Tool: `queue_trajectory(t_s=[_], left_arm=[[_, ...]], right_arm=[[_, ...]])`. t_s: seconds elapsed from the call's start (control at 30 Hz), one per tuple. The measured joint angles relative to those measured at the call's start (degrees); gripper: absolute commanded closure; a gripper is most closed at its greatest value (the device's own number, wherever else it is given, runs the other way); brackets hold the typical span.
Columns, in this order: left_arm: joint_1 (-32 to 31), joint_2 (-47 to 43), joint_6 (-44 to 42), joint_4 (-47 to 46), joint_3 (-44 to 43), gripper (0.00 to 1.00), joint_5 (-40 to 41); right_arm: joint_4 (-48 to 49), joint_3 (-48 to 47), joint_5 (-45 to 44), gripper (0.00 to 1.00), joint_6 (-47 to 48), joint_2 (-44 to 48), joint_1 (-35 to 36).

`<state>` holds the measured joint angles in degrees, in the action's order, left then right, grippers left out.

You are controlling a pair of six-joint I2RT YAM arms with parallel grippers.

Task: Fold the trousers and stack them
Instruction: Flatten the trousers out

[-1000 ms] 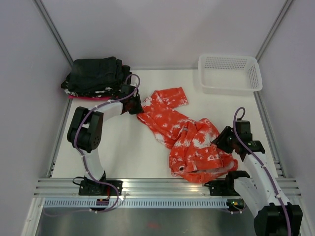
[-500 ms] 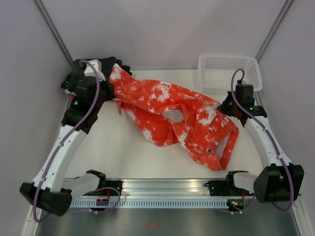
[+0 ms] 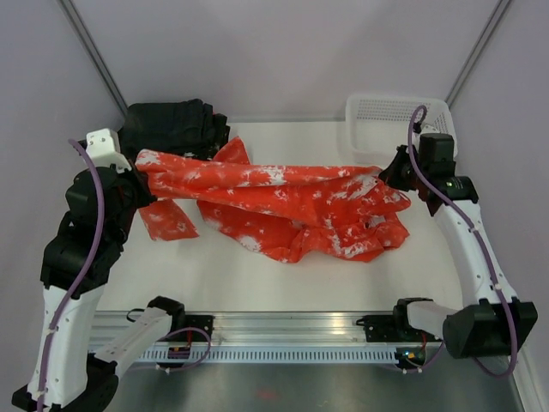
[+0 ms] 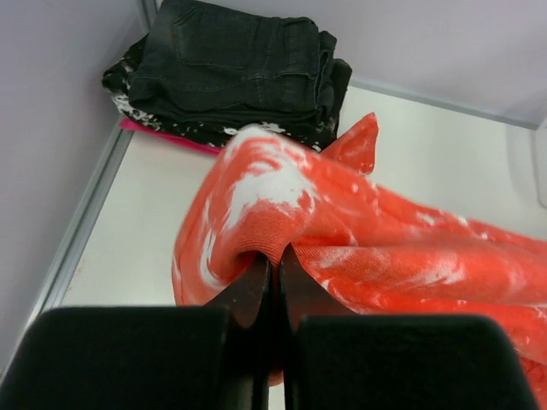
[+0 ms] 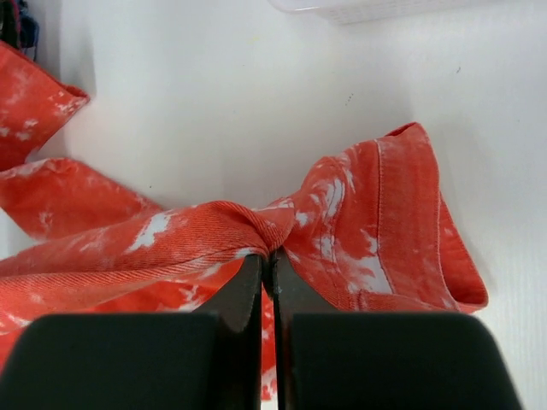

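Top external view has the trousers (image 3: 283, 197) stretched as a bunched band between the two claws. Both ends are lifted, and the middle sags onto the table (image 3: 223, 266) below and between them. The left gripper (image 4: 275, 256) is clamped on a fold of the orange fabric. The right gripper (image 5: 267, 260) is pinched on a seamed edge, perhaps the waistband, though the bunching hides which. The step in hand, as I judge it, is spreading the garment out before any fold. The next move calls for drawing the claws apart and lowering them together so the cloth lies flat. A black folded stack (image 3: 171, 129) sits just beyond the left claw, and a white basket (image 3: 399, 129) sits behind the right one.
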<state>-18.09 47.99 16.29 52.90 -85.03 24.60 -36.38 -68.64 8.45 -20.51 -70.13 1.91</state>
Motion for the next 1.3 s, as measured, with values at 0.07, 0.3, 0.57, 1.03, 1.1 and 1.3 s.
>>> queue_trajectory(t_s=[0.07, 0.3, 0.57, 1.03, 1.1, 1.3], left_arm=[[0.0, -0.6, -0.8, 0.6, 0.0, 0.98, 0.9], [0.0, -1.9, -3.1, -3.4, 2.0, 0.98, -3.9], [0.1, 18.1, -6.3, -14.6, 2.8, 0.98, -8.1], [0.1, 31.8, -7.7, -23.6, 4.3, 0.80, -11.0], [0.0, 35.4, -8.3, -22.4, 0.6, 0.37, -11.7], [0.3, 36.9, -6.4, -17.4, -0.8, 0.01, -14.2]], right_arm=[[-1.1, 1.3, 0.1, 1.00, 0.8, 4.4, 0.0], [-7.8, 1.7, -7.5, 1.00, 0.4, 19.0, 0.0], [-8.0, 7.8, -13.5, 1.00, 1.4, 13.0, -0.4], [1.4, -13.4, -14.6, 0.97, 6.0, -18.8, -9.2], [0.9, -17.8, -14.0, 0.73, 7.1, -22.2, -10.8], [0.2, -18.7, -8.4, 0.02, 8.3, -23.0, -12.9]])
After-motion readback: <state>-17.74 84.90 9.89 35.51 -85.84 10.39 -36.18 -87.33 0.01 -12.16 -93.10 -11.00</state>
